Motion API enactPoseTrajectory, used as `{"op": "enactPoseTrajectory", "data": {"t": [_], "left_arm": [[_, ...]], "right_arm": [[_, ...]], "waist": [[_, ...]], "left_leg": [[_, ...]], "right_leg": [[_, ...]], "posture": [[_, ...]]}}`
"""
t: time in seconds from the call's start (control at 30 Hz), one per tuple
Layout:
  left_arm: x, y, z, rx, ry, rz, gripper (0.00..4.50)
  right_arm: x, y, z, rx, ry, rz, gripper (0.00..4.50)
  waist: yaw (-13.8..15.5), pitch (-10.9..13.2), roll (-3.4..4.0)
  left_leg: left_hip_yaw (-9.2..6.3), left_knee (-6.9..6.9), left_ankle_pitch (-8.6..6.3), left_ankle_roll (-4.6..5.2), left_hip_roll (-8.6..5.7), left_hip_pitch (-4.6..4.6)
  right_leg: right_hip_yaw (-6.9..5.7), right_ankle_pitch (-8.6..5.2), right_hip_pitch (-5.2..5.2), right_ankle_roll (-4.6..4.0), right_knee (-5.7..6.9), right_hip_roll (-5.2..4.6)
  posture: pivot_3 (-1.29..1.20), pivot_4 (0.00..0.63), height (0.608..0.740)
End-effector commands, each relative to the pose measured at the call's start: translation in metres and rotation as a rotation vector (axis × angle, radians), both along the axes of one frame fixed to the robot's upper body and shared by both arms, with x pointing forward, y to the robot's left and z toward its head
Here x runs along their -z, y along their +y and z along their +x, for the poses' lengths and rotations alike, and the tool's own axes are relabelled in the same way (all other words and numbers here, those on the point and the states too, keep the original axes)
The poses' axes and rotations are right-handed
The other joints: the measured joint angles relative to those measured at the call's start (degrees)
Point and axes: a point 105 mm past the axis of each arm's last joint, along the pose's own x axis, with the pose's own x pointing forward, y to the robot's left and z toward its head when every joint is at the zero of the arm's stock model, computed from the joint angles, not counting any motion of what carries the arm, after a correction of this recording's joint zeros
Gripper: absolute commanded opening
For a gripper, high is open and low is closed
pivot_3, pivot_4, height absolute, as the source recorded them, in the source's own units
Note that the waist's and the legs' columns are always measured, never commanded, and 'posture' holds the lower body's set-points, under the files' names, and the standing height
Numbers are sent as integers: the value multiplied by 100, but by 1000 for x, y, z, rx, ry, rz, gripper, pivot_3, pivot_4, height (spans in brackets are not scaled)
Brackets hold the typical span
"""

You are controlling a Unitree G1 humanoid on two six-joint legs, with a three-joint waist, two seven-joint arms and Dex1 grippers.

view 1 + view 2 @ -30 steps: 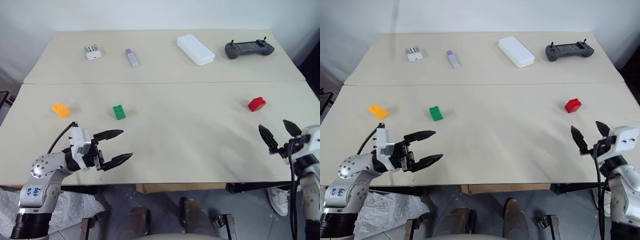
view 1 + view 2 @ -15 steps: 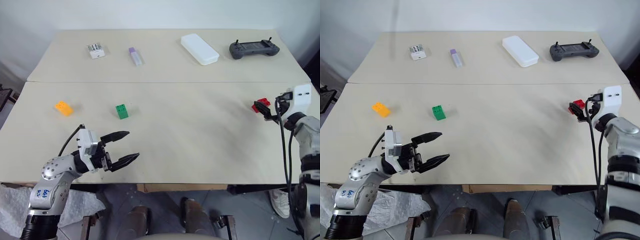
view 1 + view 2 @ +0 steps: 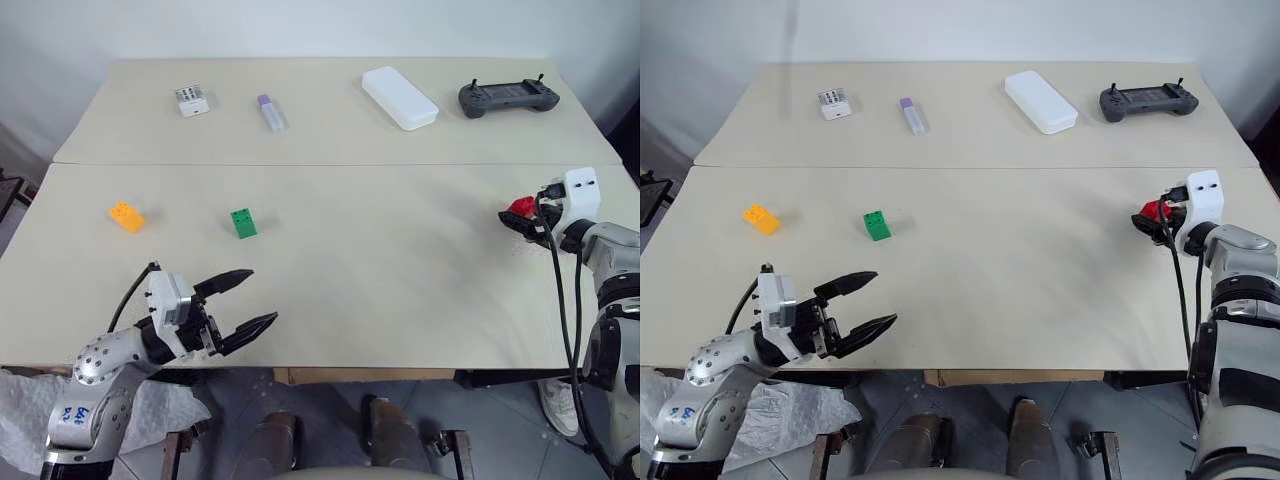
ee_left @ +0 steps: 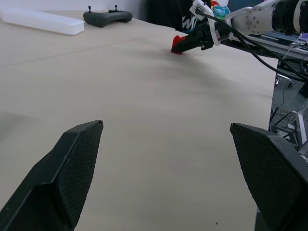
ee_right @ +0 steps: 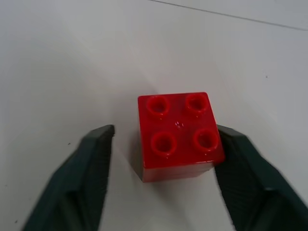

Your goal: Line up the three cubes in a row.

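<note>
From the head views, the left tool hangs over the near edge of the worktop, pointing across toward the robot's right, its two black fingers spread wide and holding nothing. The right arm reaches out at the right edge, its right tool at the red cube. The green cube and the orange-yellow cube lie well apart from it on the left half, the orange-yellow one farthest left, its long side slanted.

In the left wrist view, both fingers stand far apart above bare worktop; the red cube sits far off at the other tool's tip.

In the right wrist view, the red cube rests studs-up, slightly skewed, between the fingers: one seems to touch its side, the other stands just clear, so the tool is partly closed around it.
</note>
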Motion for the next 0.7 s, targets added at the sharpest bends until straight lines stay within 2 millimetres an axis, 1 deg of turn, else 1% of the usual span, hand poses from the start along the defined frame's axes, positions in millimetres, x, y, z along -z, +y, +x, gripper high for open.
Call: {"op": "enactPoseTrajectory", "data": {"t": [0.03, 0.07, 0.2, 0.23, 0.27, 0.3, 0.33, 0.43, 0.53, 0.57, 0.6, 0.67, 0.7], "left_arm": [[-8, -1, -1, 19, -33, -17, 4500], [-8, -1, -1, 24, -31, -17, 4500], [-7, 3, -1, 52, -33, -8, 4500], [-6, 5, -2, 63, -31, 0, 4500], [-4, 7, -2, 78, -25, 11, 4500], [-3, 11, -2, 87, -24, 25, 4500], [-1, 14, -1, 91, -21, 34, 4500], [4, 20, 4, 86, -15, 58, 4500], [8, 24, 8, 74, -6, 64, 4500], [9, 24, 9, 73, -5, 64, 4500], [10, 23, 9, 73, -5, 65, 4500], [11, 20, 9, 73, -9, 64, 4500], [10, 19, 9, 69, -13, 60, 4500]], "right_arm": [[-9, 4, -2, -88, -22, -57, 1783], [-10, 7, -2, -111, -24, -61, 1494], [-29, 41, 2, -332, -100, -140, 1505], [-35, 61, 1, -461, -132, -139, 1505], [-39, 85, -4, -627, -150, -160, 1505], [-40, 110, -11, -801, -152, -185, 1505], [-42, 132, -17, -938, -157, -203, 1505], [-40, 166, -24, -1124, -127, -220, 1505], [-35, 194, -30, -1279, -94, -213, 1505], [-30, 202, -30, -1308, -86, -236, 1505], [-24, 207, -31, -1335, -67, -262, 1505], [-13, 208, -30, -1354, -31, -336, 1505], [-12, 209, -28, -1341, -31, -335, 1505]], "waist": [[-5, 0, 0], [-7, 0, 0], [-51, 1, 2], [-71, 1, 2], [-106, 1, 2], [-136, 1, 4], [-163, 1, 5], [-201, 1, 6], [-168, 2, 8], [-148, 2, 8], [-132, 2, 8], [-111, 2, 7], [-105, 2, 7]], "left_leg": [[0, 0, 0, 0, 0, 0], [0, 0, 0, 0, 0, 0], [0, 0, 0, 0, 1, 0], [0, 0, 0, -1, 2, 1], [0, 0, 0, -1, 3, 1], [-1, 0, -1, -2, 5, 0], [0, -1, -2, -4, 8, 2], [0, 1, -3, -14, 25, 6], [-6, 3, -3, -14, 22, 3], [-10, 3, -3, -14, 15, 3], [-12, 4, -3, -13, 13, 2], [-18, 5, -3, -13, 7, 1], [-22, 5, -3, -12, 3, 0]], "right_leg": [[-1, 0, 0, 0, 0, 1], [-1, 0, 0, 0, 0, 0], [-1, 0, 0, 0, 0, 1], [-1, 0, 0, 0, 1, 2], [-2, 0, 0, 0, 1, 3], [-4, 0, 0, 0, 1, 5], [-3, 0, 0, 0, 0, 9], [-5, 0, 0, 0, 5, 23], [-7, 0, -3, -1, 6, 17], [-9, 0, -4, -1, 7, 11], [-10, 0, -4, -2, 7, 9], [-13, 1, -4, -3, 7, 4], [-15, 1, -3, -3, 9, 0]], "posture": [[0, 150, 740], [0, 150, 740], [0, 150, 740], [0, 150, 740], [0, 150, 740], [0, 150, 740], [0, 150, 740], [0, 150, 740], [0, 150, 740], [0, 150, 740], [0, 150, 740], [0, 150, 740], [0, 150, 740]]}}
